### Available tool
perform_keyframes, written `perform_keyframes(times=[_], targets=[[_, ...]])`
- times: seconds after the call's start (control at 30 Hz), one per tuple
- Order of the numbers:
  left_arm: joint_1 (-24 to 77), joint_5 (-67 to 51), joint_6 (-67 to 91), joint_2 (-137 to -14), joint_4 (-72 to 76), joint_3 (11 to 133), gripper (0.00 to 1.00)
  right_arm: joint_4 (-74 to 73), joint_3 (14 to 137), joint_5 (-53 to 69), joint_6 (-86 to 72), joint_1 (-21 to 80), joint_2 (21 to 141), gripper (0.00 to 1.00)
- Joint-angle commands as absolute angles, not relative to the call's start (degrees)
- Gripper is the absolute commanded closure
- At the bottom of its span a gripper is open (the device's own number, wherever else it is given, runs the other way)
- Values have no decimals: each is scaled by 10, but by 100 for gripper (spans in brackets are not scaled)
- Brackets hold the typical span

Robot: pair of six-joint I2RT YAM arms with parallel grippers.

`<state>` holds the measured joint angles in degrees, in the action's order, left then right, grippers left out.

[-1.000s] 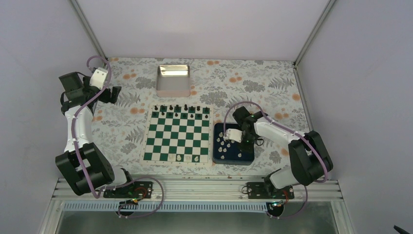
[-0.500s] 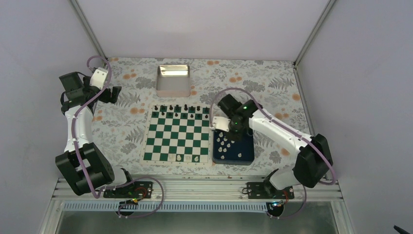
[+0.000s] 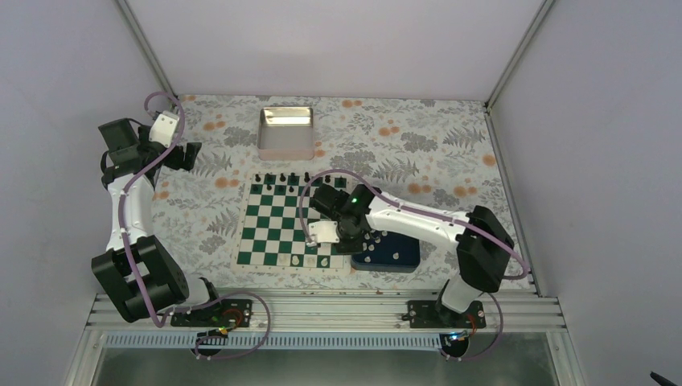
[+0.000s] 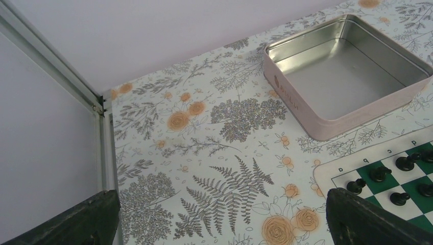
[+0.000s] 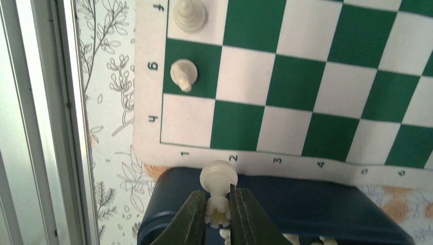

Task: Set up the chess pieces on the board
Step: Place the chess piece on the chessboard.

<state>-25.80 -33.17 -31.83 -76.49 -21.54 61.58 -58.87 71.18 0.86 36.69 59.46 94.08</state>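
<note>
From above, the right gripper (image 3: pixel 326 234) hangs over the near right corner of the board (image 3: pixel 273 217), its arm covering part of the blue tray (image 3: pixel 402 256) just beside. The left gripper (image 3: pixel 190 154) sits well apart, near the tin (image 3: pixel 286 133).

Left wrist: its fingers are spread wide; black pieces (image 4: pixel 380 174) line the board's edge.

Right wrist: narrow fingers pinch a cream chess piece (image 5: pixel 218 177) over the tray rim; two other cream pieces (image 5: pixel 183 73) stand on edge squares.
</note>
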Motion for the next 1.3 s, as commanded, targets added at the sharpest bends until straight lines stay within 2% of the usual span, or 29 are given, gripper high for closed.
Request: perform_keyframes(times=[0.0, 0.33, 1.1, 1.27], targets=[[-255, -336, -311, -758, -214, 625, 0, -551, 708, 38, 373, 610, 949, 88], [-255, -332, -313, -757, -212, 621, 0, -547, 691, 61, 383, 628, 1012, 88], [-254, -327, -318, -757, -217, 621, 0, -512, 673, 52, 391, 628, 1045, 88], [-255, -327, -319, -758, -217, 621, 0, -512, 672, 48, 391, 626, 1044, 83]])
